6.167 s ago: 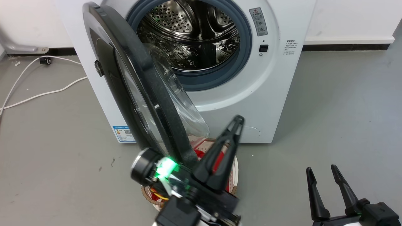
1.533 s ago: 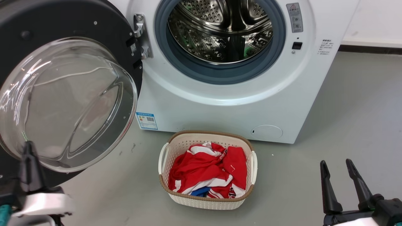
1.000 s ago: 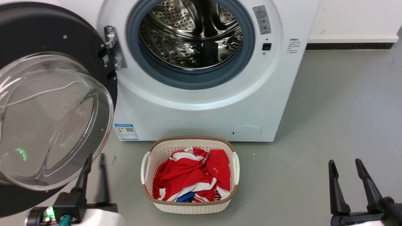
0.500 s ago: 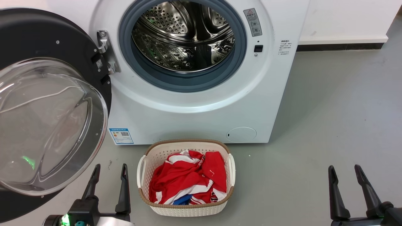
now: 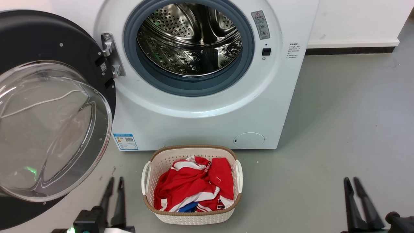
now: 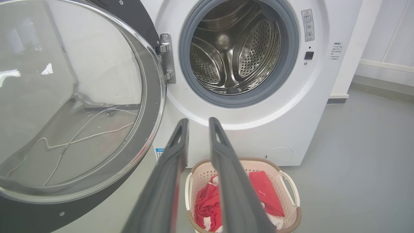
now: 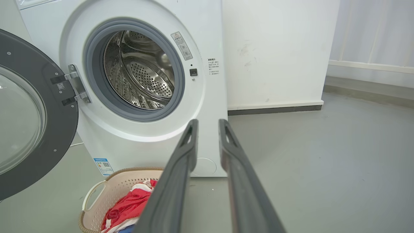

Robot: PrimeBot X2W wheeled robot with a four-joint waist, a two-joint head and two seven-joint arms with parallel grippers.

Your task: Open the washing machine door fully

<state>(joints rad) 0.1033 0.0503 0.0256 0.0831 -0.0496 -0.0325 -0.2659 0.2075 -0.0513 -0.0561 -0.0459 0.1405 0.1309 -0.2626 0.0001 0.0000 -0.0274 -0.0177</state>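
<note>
The washing machine door [image 5: 38, 35] is swung wide to the left on its steel hinge [image 5: 110, 55], its clear glass bowl facing me. The white washing machine [image 5: 200, 119] shows its bare steel drum [image 5: 189, 38] inside the grey gasket. My left gripper [image 5: 116, 178] is low at the left, just right of the door's lower edge and touching nothing. Its fingers are drawn nearly together around nothing. My right gripper [image 5: 351, 179] is low at the right over bare floor, also narrowed to a slim gap. The left wrist view shows the door [image 6: 129, 13] beside the left gripper [image 6: 198, 120].
A cream laundry basket [image 5: 194, 149] with red clothes stands on the grey floor right in front of the machine, between my grippers. A white cable shows through the door glass [image 6: 81, 139]. A white wall [image 7: 278, 51] rises right of the machine.
The door went from half open to wide open at the left. My left arm drew back to the lower left. In the last half second both grippers' fingers drew closer together.
</note>
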